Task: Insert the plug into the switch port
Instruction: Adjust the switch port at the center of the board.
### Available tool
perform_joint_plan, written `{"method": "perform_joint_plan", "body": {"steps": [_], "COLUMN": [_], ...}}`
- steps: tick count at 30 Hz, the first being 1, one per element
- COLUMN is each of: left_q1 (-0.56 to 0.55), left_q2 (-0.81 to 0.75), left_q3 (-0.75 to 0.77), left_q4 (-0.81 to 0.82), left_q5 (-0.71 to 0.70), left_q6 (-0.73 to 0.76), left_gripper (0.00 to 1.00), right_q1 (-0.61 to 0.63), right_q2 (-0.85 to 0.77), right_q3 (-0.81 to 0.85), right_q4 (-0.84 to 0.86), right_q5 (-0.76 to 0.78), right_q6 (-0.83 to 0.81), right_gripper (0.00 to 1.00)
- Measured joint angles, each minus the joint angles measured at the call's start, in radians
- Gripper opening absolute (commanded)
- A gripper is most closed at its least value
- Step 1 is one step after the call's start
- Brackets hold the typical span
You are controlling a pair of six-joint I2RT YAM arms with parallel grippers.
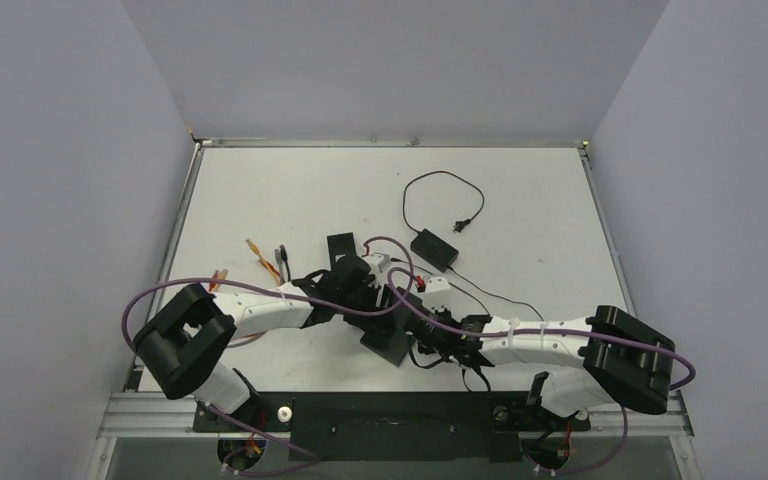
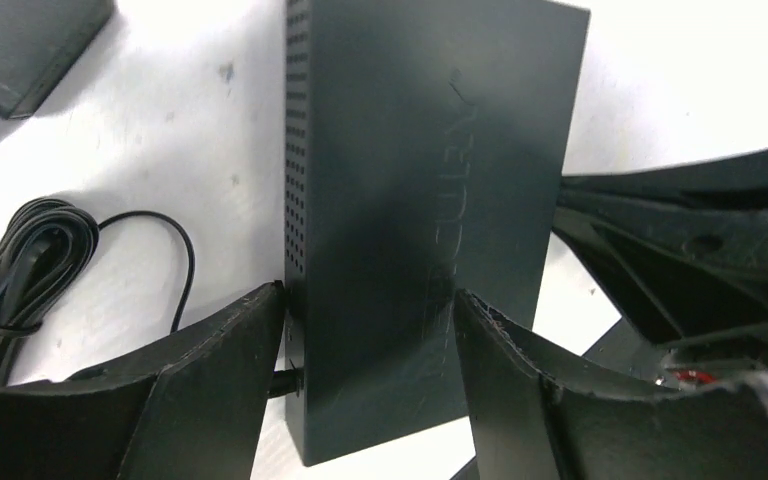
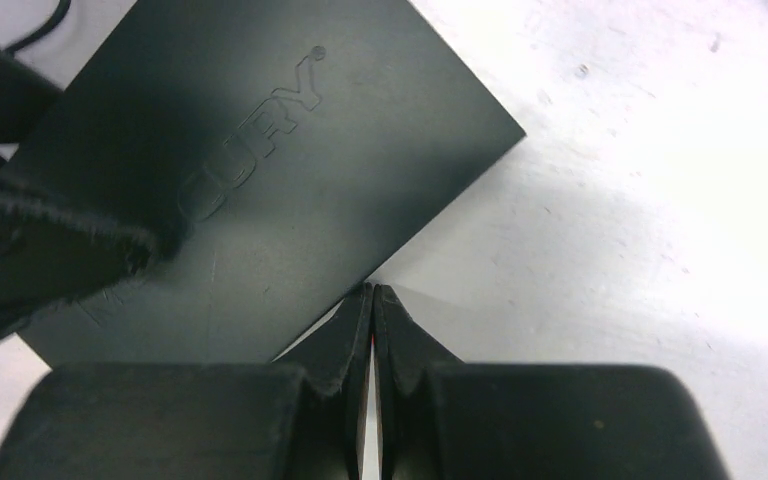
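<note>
While the left gripper (image 2: 370, 292) clamps the switch (image 2: 410, 200) near centre, the right gripper (image 3: 372, 290) sits pinched together, empty, at its edge. Plug (image 1: 463, 226) looks loose on the surface (image 1: 290, 190), far right. Steadying step; next the right should open and fetch it, I'd guess.

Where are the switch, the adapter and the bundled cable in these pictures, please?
switch (image 2: 430, 200), left wrist view, middle of its top face.
adapter (image 1: 433, 248), top view, centre of its body.
bundled cable (image 2: 22, 268), left wrist view, middle of the strands.
</note>
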Motion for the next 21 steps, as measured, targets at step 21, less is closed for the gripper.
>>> {"method": "perform_joint_plan", "body": {"steps": [21], "left_q1": [0.003], "left_q2": [-0.438], "left_q3": [-0.175], "left_q4": [-0.253], "left_q5": [-0.145], "left_q6": [-0.092], "left_gripper": [0.67], "right_q1": [-0.009], "right_q2": [0.095], "right_q3": [0.125], "right_q4": [-0.033], "right_q5": [-0.039], "right_q6": [-0.137], "right_gripper": [0.27]}}
